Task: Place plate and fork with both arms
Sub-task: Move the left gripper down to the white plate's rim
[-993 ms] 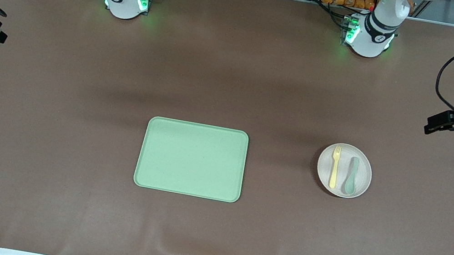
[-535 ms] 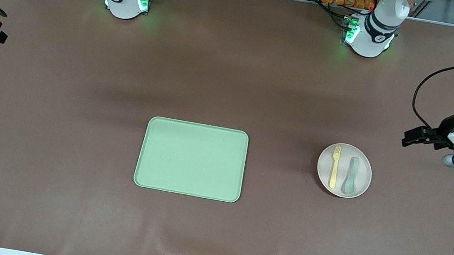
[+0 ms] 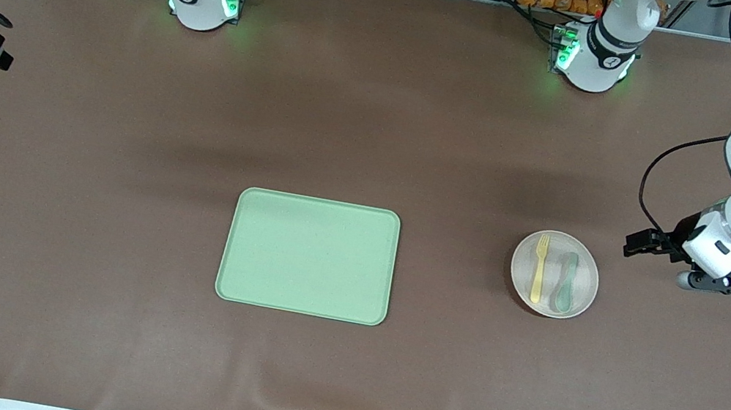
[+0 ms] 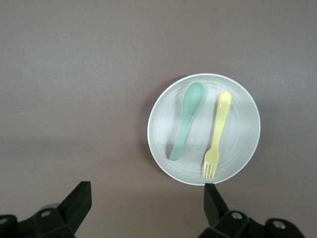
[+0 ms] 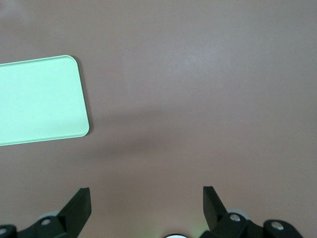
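The plate [image 3: 554, 274] sits on the brown table [image 3: 95, 308] toward the left arm's end, well apart from the light-green tray [image 3: 309, 256] at the table's middle. On the plate lie the yellow fork [image 3: 538, 267] and a grey-green spoon [image 3: 566, 282], side by side and not touching, the fork on the side toward the tray. The tray itself holds nothing.

The left tool [image 4: 146, 198] hangs in the air over bare table just beside the plate, on the side away from the tray, its jaws spread wide with nothing between them; its wrist view looks down on the plate and both utensils. The right tool [image 5: 146, 198] waits aloft over bare table toward the right arm's end, well away from the tray, its jaws also apart and empty.

By the look of it the task is at its very start: nothing is gripped and neither plate nor fork is on the tray. Both grasps and both placements are left to do.
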Robot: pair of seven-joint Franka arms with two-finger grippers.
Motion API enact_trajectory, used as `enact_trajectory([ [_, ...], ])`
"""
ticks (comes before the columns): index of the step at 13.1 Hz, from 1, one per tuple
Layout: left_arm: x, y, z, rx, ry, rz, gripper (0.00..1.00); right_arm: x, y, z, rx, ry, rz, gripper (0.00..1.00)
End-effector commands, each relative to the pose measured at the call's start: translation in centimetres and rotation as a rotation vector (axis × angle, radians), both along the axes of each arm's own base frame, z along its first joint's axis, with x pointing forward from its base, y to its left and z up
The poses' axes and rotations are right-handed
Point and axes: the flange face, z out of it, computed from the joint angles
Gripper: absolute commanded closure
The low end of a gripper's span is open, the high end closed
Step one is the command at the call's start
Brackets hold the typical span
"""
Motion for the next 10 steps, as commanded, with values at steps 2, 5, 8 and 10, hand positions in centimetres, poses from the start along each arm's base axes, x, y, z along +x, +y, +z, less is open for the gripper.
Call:
enact_trajectory([
  [2, 0.1, 0.2, -1.3, -0.045, -0.005, 0.009, 0.0, 0.0, -0.4, 0.2, 0.014, -0.005, 0.005, 0.0],
  [5, 0.2, 1.8, -3.1, -0.097, 0.008, 0.013, 0.0, 0.0, -0.6, 0.2, 0.015, -0.004, 0.003, 0.0],
  [8, 0.6, 2.0, -5.9, -0.103, 0.01, 0.011, 0.0, 0.1, -0.4, 0.2, 0.015, -0.005, 0.004, 0.0],
  [10, 0.2, 2.2, -7.5, -0.092, -0.019, -0.004, 0.0, 0.0, -0.3, 0.2, 0.015, -0.002, 0.006, 0.0],
])
